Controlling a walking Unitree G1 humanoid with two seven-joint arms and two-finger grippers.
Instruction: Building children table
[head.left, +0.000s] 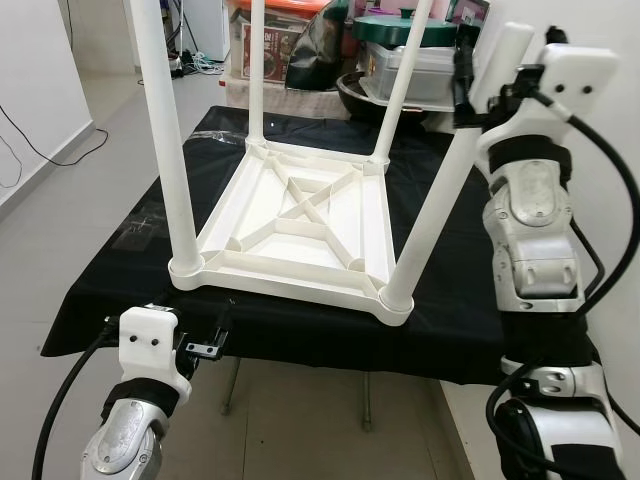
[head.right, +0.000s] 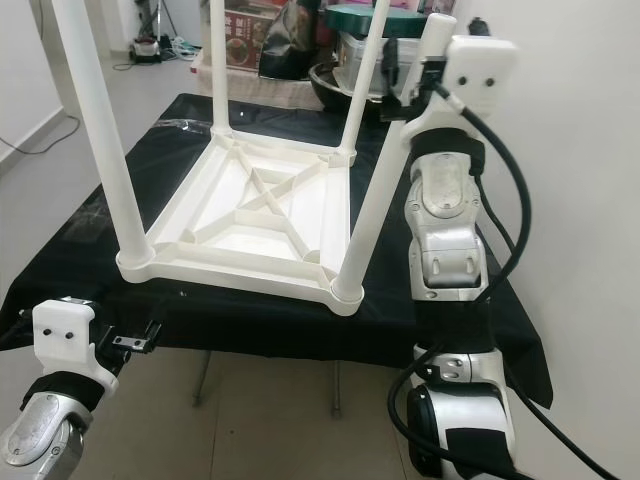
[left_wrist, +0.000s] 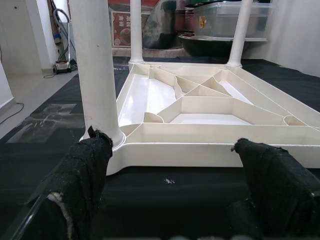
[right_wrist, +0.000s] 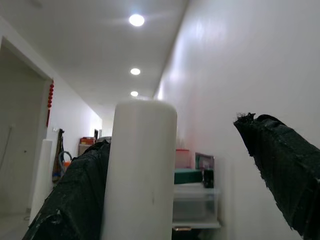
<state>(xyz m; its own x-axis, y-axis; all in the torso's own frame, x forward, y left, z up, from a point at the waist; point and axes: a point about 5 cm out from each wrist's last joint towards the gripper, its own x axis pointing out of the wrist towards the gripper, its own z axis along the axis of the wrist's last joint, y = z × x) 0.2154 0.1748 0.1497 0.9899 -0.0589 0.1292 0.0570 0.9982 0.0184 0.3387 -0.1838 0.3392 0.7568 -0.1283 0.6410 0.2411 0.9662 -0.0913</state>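
Black-clothed worktop (head.left: 110, 290) carries one upturned white children's table (head.left: 300, 225) with four legs. Left claw (left_wrist: 170, 200) is spread before its near edge; right claw (right_wrist: 175, 180) is parted around one leg top (right_wrist: 142, 170).

Domestic interior, a room in a home used partly for storage.

Plain white walls (head.left: 35, 80), pale tiled floor (head.left: 110, 150) with loose cables (head.left: 205, 62), recessed ceiling lights (right_wrist: 136, 20). A folding table under a black cloth (head.left: 120, 270); behind it stacked plastic storage bins (head.left: 425, 70), a printed carton (head.left: 285, 50) and cookware (head.left: 360, 95).
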